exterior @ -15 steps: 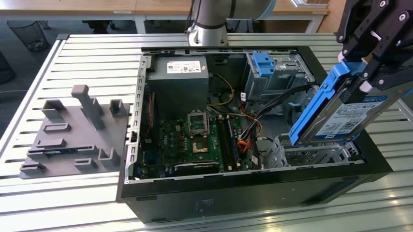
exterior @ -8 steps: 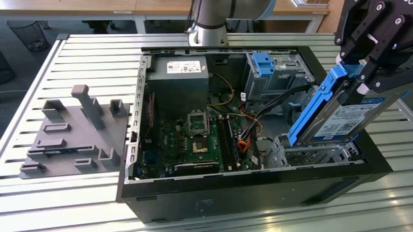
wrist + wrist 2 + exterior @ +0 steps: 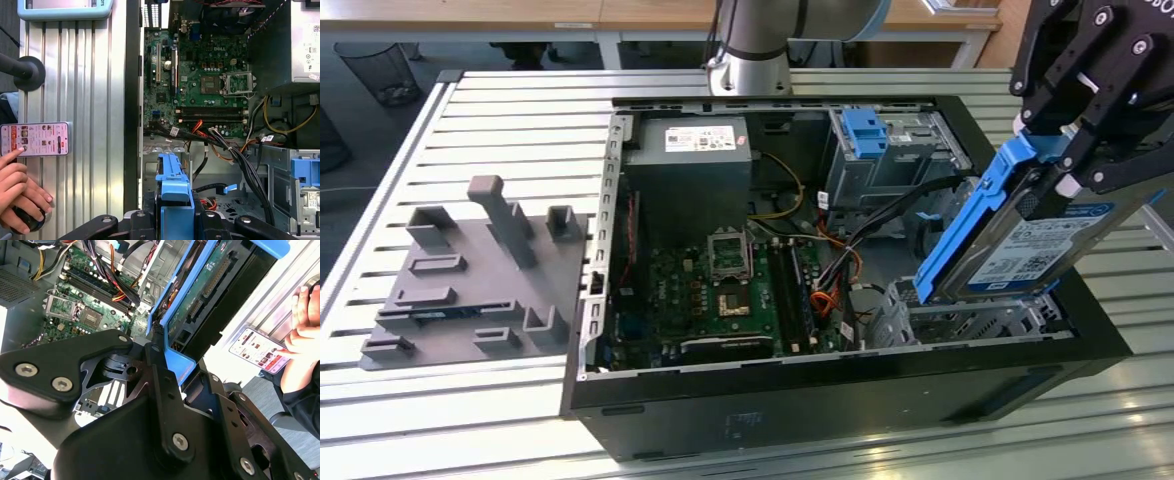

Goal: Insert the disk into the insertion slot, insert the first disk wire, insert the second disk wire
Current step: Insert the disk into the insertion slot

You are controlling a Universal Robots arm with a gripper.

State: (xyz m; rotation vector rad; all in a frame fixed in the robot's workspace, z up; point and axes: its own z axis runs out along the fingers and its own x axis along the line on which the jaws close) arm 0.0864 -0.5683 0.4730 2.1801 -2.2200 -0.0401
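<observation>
Exterior view: the claw [image 3: 1062,180] is clamped on the upper end of the disk [image 3: 1021,240], up at about 2 o'clock of the open PC case [image 3: 854,390]. The disk is steeply tilted, with its long axis running from 1 o'clock down to 7 o'clock. The low end points into the slot [image 3: 974,320], the small metal cage at the case's 4 o'clock corner. Can't tell if they touch yet. Black cables [image 3: 894,210] sag just beside the disk's low end, and the taller bay with the blue bracket [image 3: 887,150] sits at 1 o'clock.

Second wrist view: the disk's circuit-board side faces the camera. A person's hand [image 3: 305,325] rests by a phone [image 3: 257,347] outside the case.

First wrist view: the disk shows edge-on. Its long axis points toward the motherboard [image 3: 200,85], with orange and black wires in between.
</observation>
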